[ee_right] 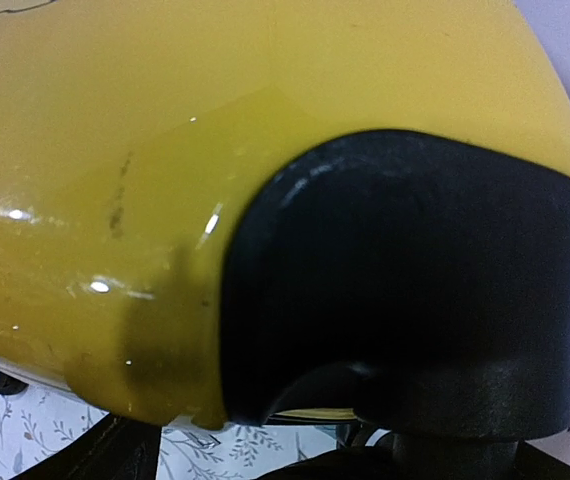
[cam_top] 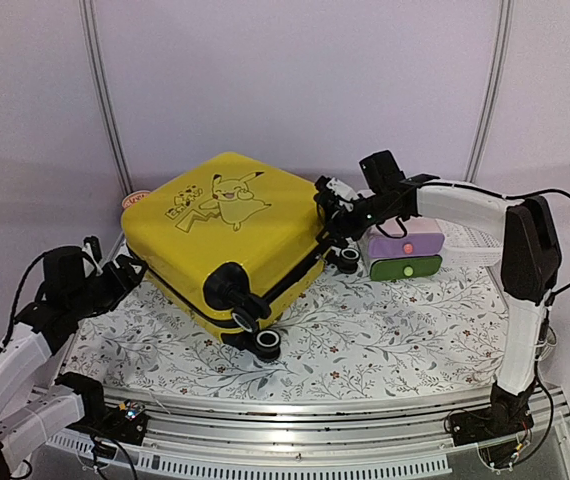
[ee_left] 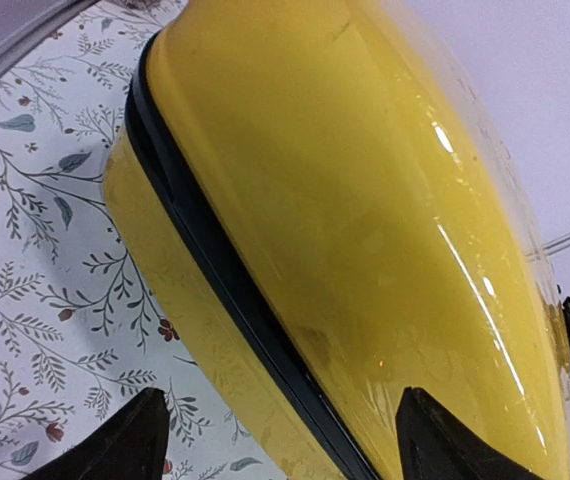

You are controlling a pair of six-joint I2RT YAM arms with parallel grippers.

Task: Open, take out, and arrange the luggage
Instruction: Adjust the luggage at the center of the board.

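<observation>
The left gripper (ee_left: 283,442) stands wide open and empty, its fingers flanking the black zipper seam (ee_left: 227,285) at the left corner of the luggage (cam_top: 235,235). The right gripper (cam_top: 333,208), also spread and empty, faces a black wheel housing (ee_right: 405,280). The closed luggage lies flat between them, probably bracketed for turning on the table.

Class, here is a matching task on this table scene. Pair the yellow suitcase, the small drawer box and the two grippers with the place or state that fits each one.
Column one:
1. luggage
2. drawer box
3. left gripper
4. right gripper

Column two:
A. at the luggage's right-hand corner
B. lying closed on the flowered cloth
C. at the luggage's left end, jaws apart
D. right of the luggage, green lower drawer

Pairs: 1-B, 2-D, 3-C, 4-A
</observation>
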